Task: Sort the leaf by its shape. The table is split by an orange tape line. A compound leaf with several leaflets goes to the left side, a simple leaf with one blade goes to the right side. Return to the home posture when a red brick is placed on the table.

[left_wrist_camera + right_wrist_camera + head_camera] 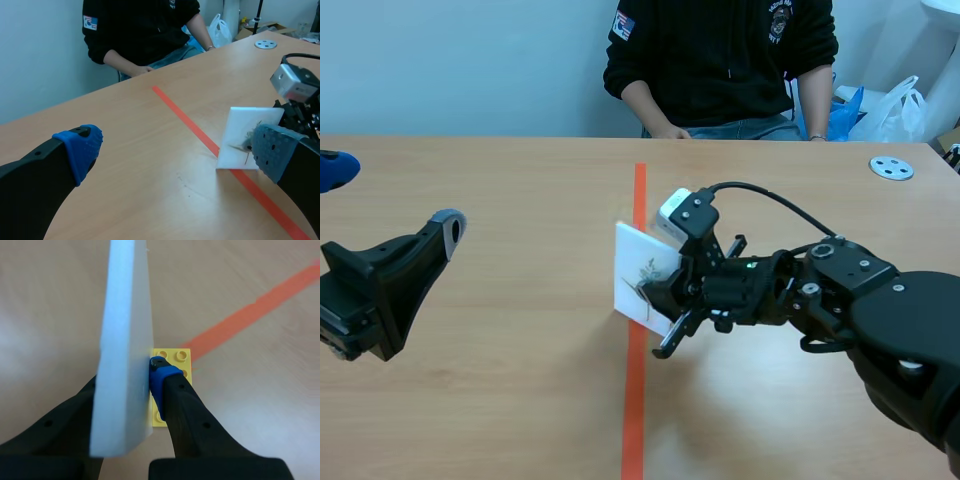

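Showing a thin dark sprig (646, 272), white card (630, 250) with yellow studded base (172, 354).

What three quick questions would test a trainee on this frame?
1. True or false: the left pincer is open, holding nothing.
2. The white flat card with a leaf picture is: A lying flat; B held roughly upright; C folded in half.
3. Fill in: the right pincer grips the card over the ___ tape line.
Key: 1 true; 2 B; 3 orange.
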### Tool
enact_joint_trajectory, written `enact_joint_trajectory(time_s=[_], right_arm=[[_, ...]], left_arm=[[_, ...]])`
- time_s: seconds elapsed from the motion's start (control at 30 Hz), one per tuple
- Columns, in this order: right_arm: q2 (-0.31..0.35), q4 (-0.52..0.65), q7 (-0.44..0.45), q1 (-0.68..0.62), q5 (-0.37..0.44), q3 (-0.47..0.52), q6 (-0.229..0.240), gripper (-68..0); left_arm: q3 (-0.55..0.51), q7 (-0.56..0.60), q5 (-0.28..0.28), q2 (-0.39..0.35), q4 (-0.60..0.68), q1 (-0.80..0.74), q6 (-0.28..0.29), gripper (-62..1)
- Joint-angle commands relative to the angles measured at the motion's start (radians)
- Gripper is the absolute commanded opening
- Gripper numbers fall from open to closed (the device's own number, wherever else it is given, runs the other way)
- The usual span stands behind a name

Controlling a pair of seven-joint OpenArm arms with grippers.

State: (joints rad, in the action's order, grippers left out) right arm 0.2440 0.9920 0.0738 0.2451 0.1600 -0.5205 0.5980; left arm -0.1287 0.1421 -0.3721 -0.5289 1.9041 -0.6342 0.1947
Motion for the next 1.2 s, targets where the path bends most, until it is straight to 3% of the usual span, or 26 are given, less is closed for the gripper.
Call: enact_joint_trajectory(time_s=[0.0, 0.27, 0.33, 0.67, 0.83, 1.17], right_arm=[[0.012, 0.031, 0.019, 0.017, 0.008, 0.051, -0.004, -66.9], [0.058, 0.087, -0.011, -0.045, 0.009, 0.308, -0.013, -66.9], [0.077, 0.087, -0.019, -0.068, 0.027, 0.369, -0.036, -66.9], [0.157, 0.087, -0.047, -0.205, 0.12, 0.673, -0.053, -66.9], [0.164, 0.087, -0.052, -0.298, 0.148, 0.812, -0.064, -66.9], [0.146, 0.087, -0.022, -0.459, 0.173, 0.992, -0.151, -66.9]], left_arm=[[-0.008, 0.018, -0.01, 0.005, 0.009, -0.003, 0.002, 1.4], [-0.008, 0.018, -0.01, 0.005, 0.009, -0.003, 0.002, 1.4], [-0.008, 0.018, -0.01, 0.005, 0.009, -0.003, 0.002, 1.4], [-0.008, 0.017, -0.01, -0.002, 0.009, -0.003, 0.002, 1.4], [-0.008, 0.017, -0.01, -0.004, 0.009, -0.003, 0.002, 1.4], [-0.008, 0.018, -0.014, -0.006, 0.009, -0.003, 0.003, 1.4]])
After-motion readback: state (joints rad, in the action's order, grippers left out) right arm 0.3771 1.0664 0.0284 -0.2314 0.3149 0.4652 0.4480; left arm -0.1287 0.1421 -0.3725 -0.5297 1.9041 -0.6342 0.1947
